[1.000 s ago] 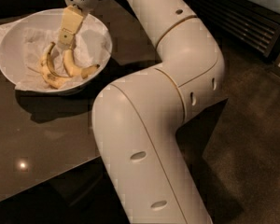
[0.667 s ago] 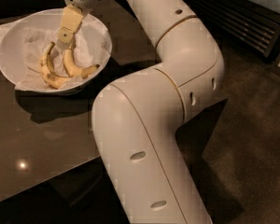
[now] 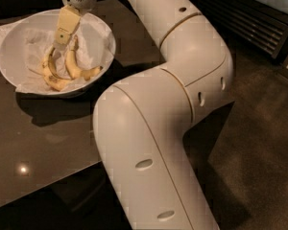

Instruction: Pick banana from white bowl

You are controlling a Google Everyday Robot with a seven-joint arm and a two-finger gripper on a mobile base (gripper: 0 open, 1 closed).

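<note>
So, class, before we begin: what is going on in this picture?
A robot arm reaches across a dark table into the white bowl, which is lined with crumpled paper. Its hand is down inside the bowl, just above the upper ends of two bananas: the plumper banana and a thinner, sharply curved one beside it. Both lie on the paper; neither is lifted yet. Whether the hand has a grip cannot be told.

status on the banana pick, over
gripper low inside white bowl, over the fruit. banana lies on the paper, not lifted. thinner banana close beside it, may crowd the grasp.
</note>
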